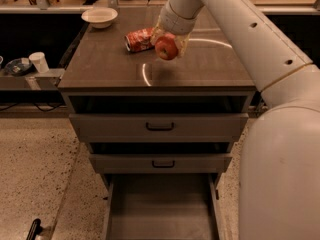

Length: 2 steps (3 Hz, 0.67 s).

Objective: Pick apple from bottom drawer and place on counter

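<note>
My gripper (168, 45) is shut on the red apple (166, 48) and holds it just above the counter (210, 69), near its middle, right of the crushed red soda can (139, 39). The white arm comes in from the right and reaches down over the counter. The bottom drawer (162, 209) is pulled out below, and its flat grey floor is bare.
A white bowl (99, 17) stands at the counter's back left corner. The two upper drawers (160, 127) with dark handles are partly pulled out. A white cup (38, 62) sits on a low shelf to the left. Speckled floor lies on both sides of the cabinet.
</note>
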Available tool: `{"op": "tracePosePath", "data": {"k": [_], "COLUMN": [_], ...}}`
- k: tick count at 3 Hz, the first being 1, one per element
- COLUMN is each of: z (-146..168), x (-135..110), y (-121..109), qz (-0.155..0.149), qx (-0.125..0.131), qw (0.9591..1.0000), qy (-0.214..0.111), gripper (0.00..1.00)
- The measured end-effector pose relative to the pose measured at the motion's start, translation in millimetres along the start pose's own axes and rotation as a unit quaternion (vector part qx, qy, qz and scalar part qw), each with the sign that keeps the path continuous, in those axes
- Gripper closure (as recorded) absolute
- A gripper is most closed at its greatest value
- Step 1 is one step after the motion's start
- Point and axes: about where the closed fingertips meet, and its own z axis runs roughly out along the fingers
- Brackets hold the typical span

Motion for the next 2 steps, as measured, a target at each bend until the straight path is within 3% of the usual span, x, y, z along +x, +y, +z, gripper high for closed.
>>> {"op": "tracePosePath", "data": {"k": [1, 2], "z": [13.0, 22.0], "x": [18.3, 21.9], "y": [8.0, 5.4], "qz": [0.069, 0.081], "qx": [-0.039, -0.091], "qw": [0.9968, 0.9923], "qy": [0.008, 0.019], "gripper": [1.00, 0.85]}}
